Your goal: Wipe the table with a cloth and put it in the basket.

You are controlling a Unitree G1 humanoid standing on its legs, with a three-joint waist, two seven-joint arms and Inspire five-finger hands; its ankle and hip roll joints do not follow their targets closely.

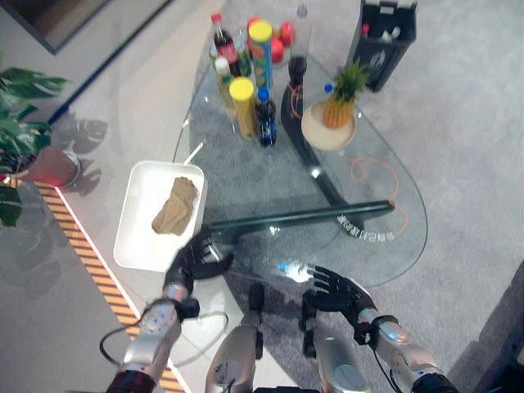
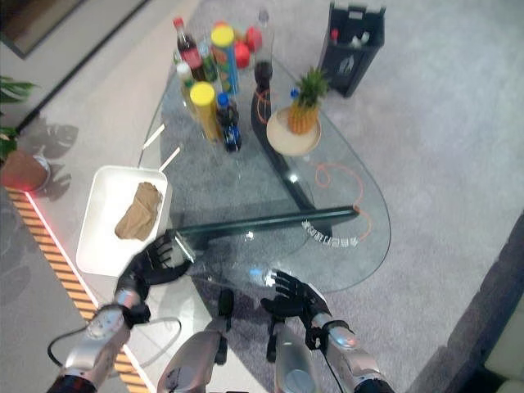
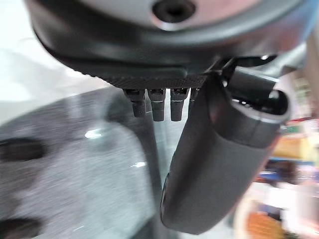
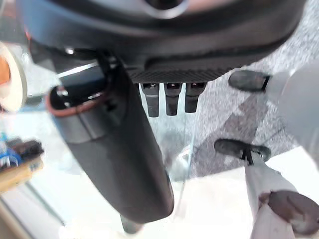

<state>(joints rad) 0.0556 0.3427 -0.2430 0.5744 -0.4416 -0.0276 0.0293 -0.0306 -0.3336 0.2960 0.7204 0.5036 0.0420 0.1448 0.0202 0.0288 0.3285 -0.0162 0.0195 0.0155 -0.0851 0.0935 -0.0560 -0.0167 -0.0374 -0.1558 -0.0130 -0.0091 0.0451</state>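
Observation:
A crumpled brown cloth [image 1: 176, 206] lies inside the white rectangular basket [image 1: 135, 237], which sits off the glass table's [image 1: 270, 176] near left edge. My left hand [image 1: 195, 255] hovers by the basket's near right corner at the table's rim, fingers relaxed and empty; its thumb [image 3: 209, 164] shows over the glass in the left wrist view. At the table's near edge my right hand [image 1: 337, 288] hovers with fingers spread, holding nothing. Its thumb [image 4: 114, 144] stands over the glass rim in the right wrist view.
Bottles and yellow canisters [image 1: 243, 105] crowd the table's far end, beside a pineapple on a plate [image 1: 332, 123]. A dark beam [image 1: 311, 214] and an orange cable [image 1: 385, 184] show under the glass. A black crate [image 1: 383, 41] stands on the carpet; a potted plant [image 1: 24, 131] at far left.

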